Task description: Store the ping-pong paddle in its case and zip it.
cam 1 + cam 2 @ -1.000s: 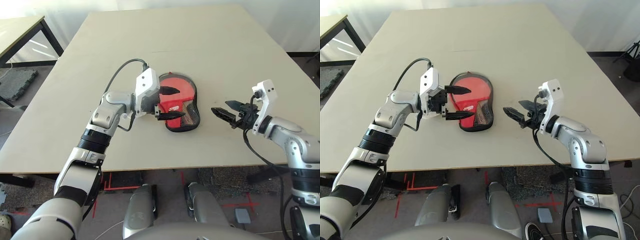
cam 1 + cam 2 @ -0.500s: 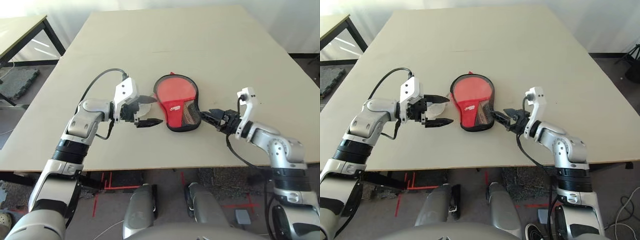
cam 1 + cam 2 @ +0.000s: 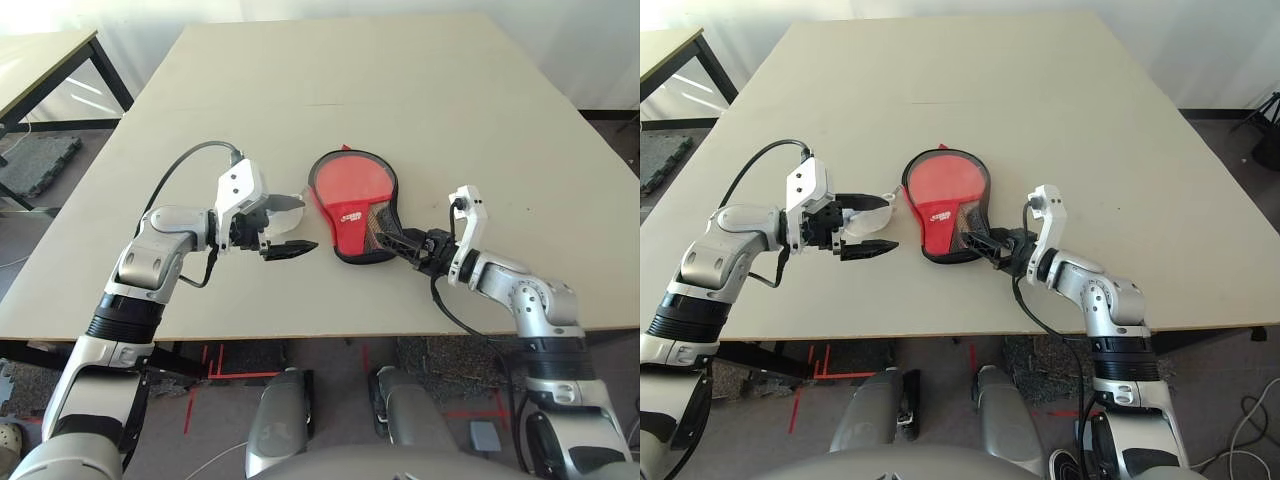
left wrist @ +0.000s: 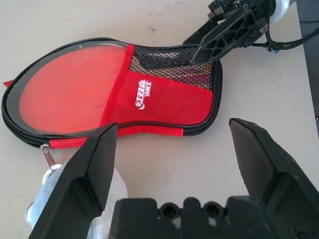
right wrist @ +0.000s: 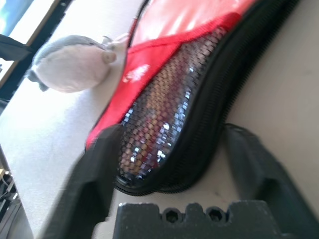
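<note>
lying flat on the bench (image 3: 460,110), the red and black paddle case (image 3: 352,205) has the red paddle (image 4: 70,92) inside, its face showing through the clear window and its handle beneath the mesh. the right pincer (image 5: 174,159) straddles the case's handle end, one finger over the mesh and the other beyond the black zipper edge; whether it grips is unclear. the left pincer (image 4: 174,149) is spread wide and empty, beside a small plush toy (image 5: 75,67) by the zipper pull (image 4: 48,157).
</note>
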### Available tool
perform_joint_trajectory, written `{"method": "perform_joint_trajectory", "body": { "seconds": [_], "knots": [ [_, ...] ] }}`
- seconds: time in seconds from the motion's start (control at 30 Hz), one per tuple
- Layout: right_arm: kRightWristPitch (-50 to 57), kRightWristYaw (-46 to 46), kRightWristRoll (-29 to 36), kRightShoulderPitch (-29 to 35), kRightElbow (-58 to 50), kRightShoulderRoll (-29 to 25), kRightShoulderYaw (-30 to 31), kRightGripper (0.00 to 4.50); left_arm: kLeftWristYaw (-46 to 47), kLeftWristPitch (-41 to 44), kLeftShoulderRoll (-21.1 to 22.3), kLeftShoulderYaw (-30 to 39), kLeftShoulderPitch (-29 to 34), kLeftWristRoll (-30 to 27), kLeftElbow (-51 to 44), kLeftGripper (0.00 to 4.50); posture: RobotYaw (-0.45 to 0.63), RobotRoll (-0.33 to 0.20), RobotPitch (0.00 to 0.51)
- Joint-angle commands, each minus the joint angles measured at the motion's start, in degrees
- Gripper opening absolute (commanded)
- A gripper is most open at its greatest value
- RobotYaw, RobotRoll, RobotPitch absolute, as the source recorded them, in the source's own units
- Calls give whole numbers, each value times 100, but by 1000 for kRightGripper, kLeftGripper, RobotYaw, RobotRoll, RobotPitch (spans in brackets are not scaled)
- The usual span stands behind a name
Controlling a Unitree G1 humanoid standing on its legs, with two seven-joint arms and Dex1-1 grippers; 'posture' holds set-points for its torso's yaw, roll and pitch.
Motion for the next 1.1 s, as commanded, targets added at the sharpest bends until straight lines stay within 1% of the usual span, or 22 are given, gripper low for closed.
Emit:
{"method": "perform_joint_trajectory", "body": {
  "seconds": [0.03,0.13,0.2,0.27,0.33,0.67,1.03,1.1],
  "knots": [
    [323,-82,109,247,-82,-8,19,2717,24,53,43,80,84,-82,-47,4500,142,0,104],
    [321,-62,110,288,-39,-17,45,1988,23,32,23,63,76,-69,-15,4500,141,0,105],
    [349,-64,173,267,-16,40,51,1379,28,34,4,55,57,-70,-8,4500,140,0,106],
    [391,-77,236,246,-19,115,55,626,34,35,-5,52,44,-69,-6,4500,142,0,106],
    [406,-106,257,233,2,179,58,31,37,26,-4,53,35,-62,1,4500,144,0,105],
    [530,-204,392,252,156,377,-170,31,60,37,3,67,56,-61,-31,4500,149,0,107],
    [1116,-56,883,625,-328,-108,-418,31,29,-21,21,57,20,-47,67,4500,137,0,111],
    [1263,35,1029,829,-493,-300,-480,31,20,-33,23,53,17,-42,82,4500,136,0,111]
  ]
}}
